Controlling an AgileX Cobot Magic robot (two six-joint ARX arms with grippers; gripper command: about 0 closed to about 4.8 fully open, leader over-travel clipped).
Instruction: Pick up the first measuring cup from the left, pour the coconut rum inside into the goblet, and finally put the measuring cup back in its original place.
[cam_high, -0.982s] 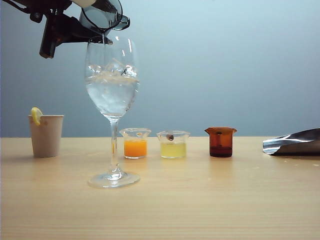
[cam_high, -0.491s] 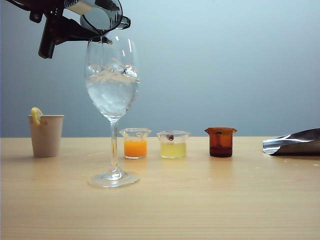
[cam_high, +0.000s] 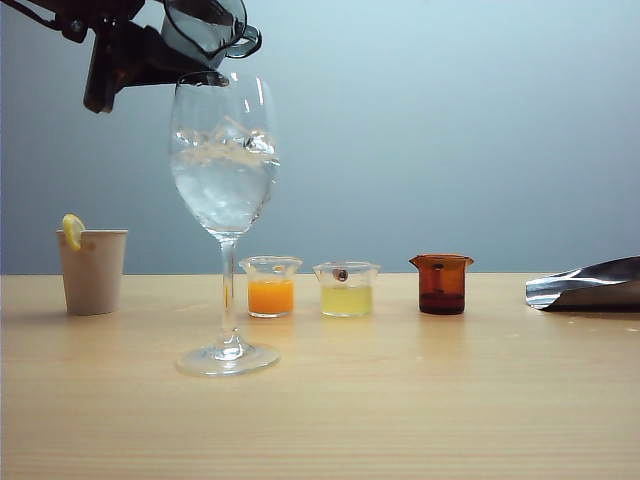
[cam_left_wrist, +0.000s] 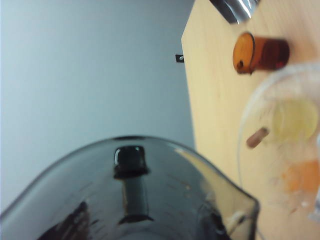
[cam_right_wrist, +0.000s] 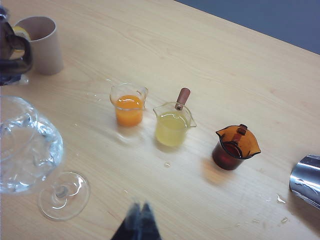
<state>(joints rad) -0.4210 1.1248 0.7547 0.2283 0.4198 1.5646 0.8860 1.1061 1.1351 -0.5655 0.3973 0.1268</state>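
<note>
Gripping the first measuring cup (cam_high: 205, 27) tipped above the goblet (cam_high: 224, 150), left tool (cam_high: 150, 45); right tool (cam_right_wrist: 138, 218) clenched, empty.

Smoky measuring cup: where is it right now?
Exterior view, top left: the smoky measuring cup is held tipped in the left gripper, directly above the goblet rim, well off the table.

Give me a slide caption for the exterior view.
Left gripper tips a smoky grey measuring cup over the tall ice-filled stemmed goblet on the wooden table.
</note>
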